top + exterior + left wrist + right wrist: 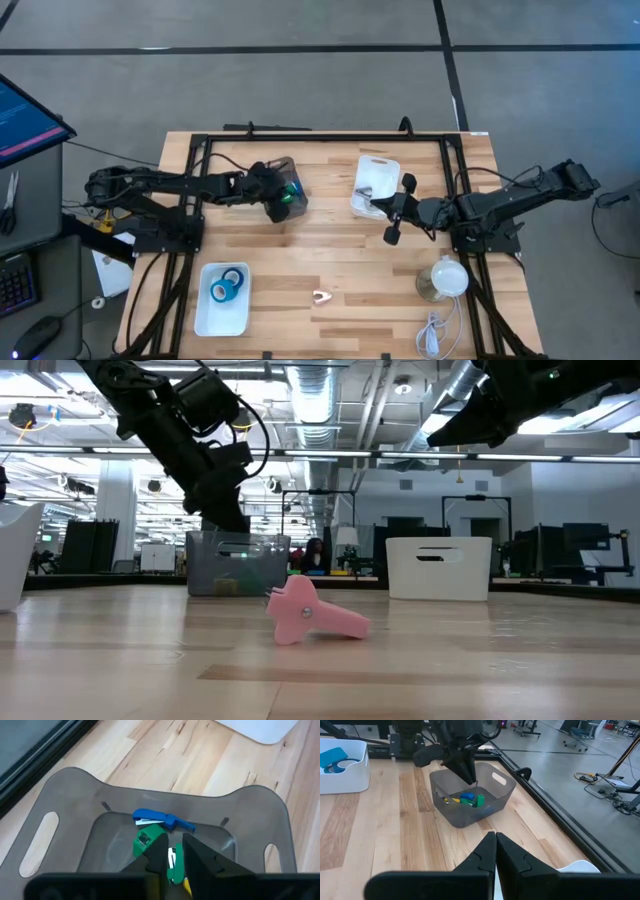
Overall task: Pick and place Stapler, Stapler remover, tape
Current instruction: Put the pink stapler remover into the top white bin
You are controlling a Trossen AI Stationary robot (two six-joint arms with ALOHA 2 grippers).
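Pink and closest to the low camera, a stapler remover (308,616) is lying on the bare wood table (330,250) near its front edge, well apart from both arms. Behind it the left gripper (174,861) is hanging inside a clear grey bin (75,800) – its fingers standing a little apart with nothing between them – just above a green stapler (148,841), a blue stapler (159,818) and a yellow piece beside them. Blue tape (227,286) rolls are sitting in a white tray (208,320) at the table's front left. Across the table the right gripper (495,845) is hovering with its fingers pressed together – empty – above a white bin (381,165) at the back. A white lamp-like object (447,278) is standing at the front right.
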